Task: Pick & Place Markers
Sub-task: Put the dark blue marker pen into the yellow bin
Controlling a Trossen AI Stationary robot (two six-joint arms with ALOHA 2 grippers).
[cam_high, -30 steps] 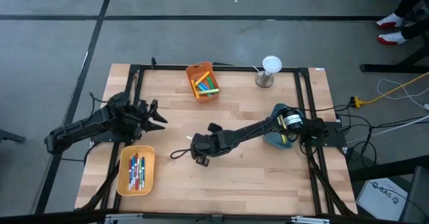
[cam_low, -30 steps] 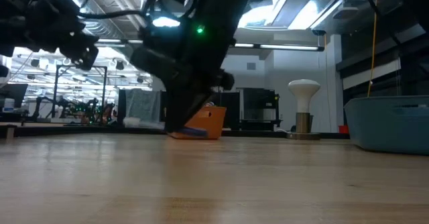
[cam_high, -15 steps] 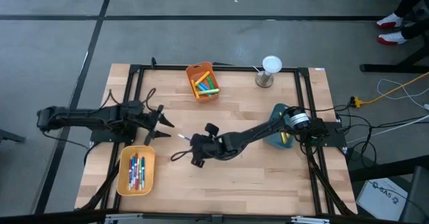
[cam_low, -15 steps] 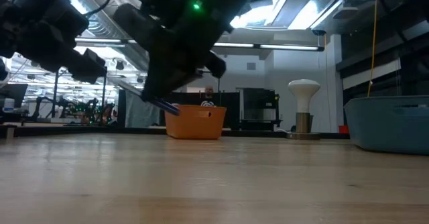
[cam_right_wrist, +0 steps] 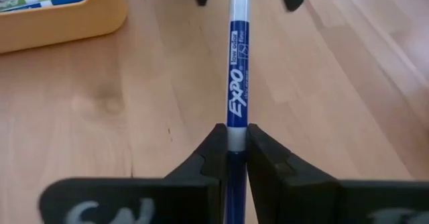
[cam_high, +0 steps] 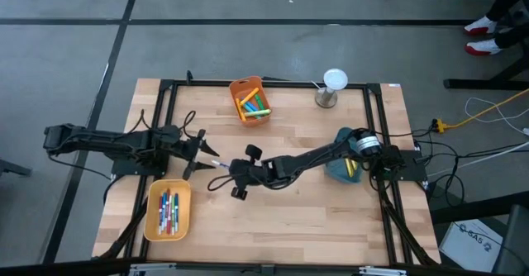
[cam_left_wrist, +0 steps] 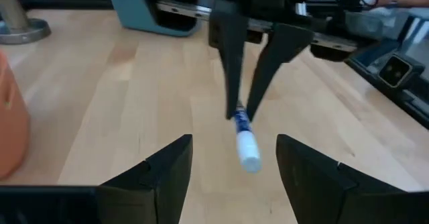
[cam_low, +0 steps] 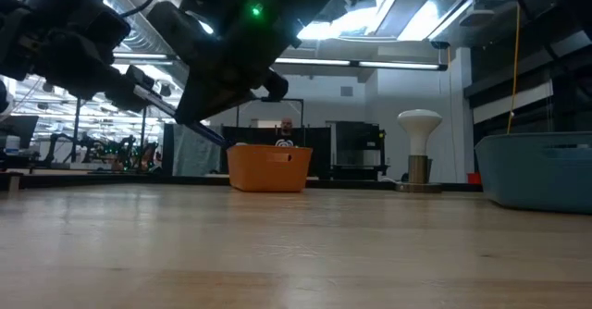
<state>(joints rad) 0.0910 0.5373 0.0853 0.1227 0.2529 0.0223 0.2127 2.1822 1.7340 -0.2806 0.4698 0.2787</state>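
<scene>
Handover in progress near the table's middle, slightly toward its left edge. Yellow bin (cam_high: 168,211) sits at the near-left corner of the table (cam_high: 314,218) and holds several markers (cam_high: 167,210). Left tool (cam_high: 201,150) is just beyond that bin, fingers (cam_left_wrist: 157,174) spread wide with nothing between them, aimed at the right arm. Blue marker (cam_right_wrist: 237,83) is in the air between the two tools: its white rear end points into the gap of the left tool, its other end is pinched in the right tool (cam_high: 231,167), which is clamped tight on the barrel. Orange bin (cam_high: 250,100) with more markers stands at the far edge of the table; a small lamp (cam_high: 332,87) is further right along that edge, and a blue tub (cam_high: 345,157) lies under the right arm near the right edge.

Judgement: step in hand is passing the marker from right arm to left. Next move calls for the left fingers to close on the white rear end before the right tool lets go, then carry to the yellow bin.

Hard to make out: contents of the blue tub, mostly covered by the arm; the low view shows the tools only as dark shapes.
</scene>
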